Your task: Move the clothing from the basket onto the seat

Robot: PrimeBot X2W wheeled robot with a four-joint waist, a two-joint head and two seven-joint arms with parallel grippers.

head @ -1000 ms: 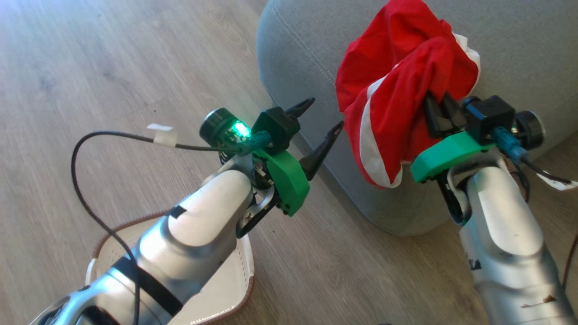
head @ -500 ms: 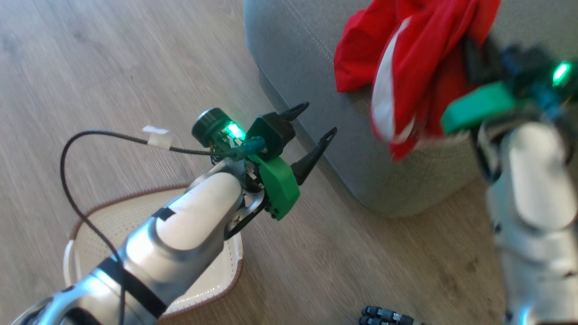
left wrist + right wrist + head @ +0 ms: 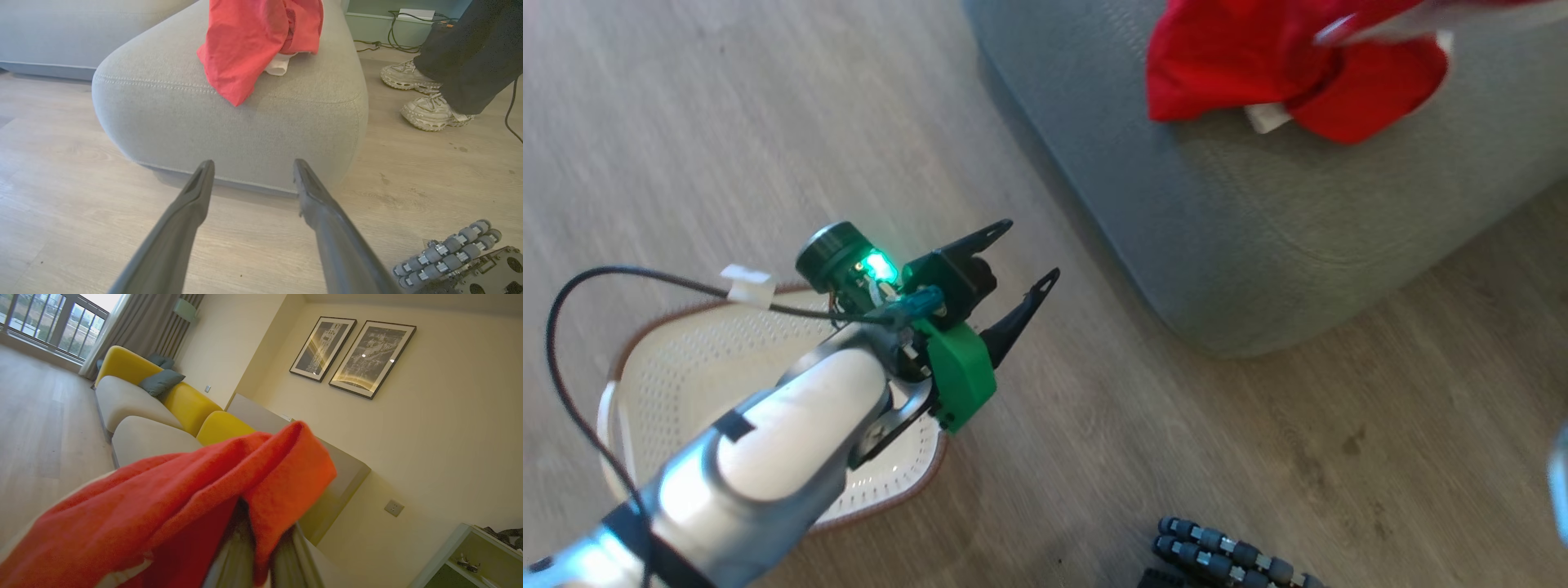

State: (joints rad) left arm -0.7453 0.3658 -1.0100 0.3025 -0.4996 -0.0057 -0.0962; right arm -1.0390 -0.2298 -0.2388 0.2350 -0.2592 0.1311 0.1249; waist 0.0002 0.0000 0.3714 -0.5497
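The clothing (image 3: pixel 1241 65) is draped on the seat (image 3: pixel 1258 245), far right, a fold pinched by the right gripper (image 3: pixel 267 526), probably for laying flat; the left gripper (image 3: pixel 1027 249) is held spread, clear, by the basket (image 3: pixel 686 384).

Clothing (image 3: pixel 1217 73) red w/ white; seat (image 3: pixel 1258 245) grey; basket (image 3: pixel 686 384) cream, brown rim.

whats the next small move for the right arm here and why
Probably open the right gripper and let go. Its wrist view shows red cloth pinched in it, while the head view shows the clothing already resting on top of the seat, so releasing should leave it there.
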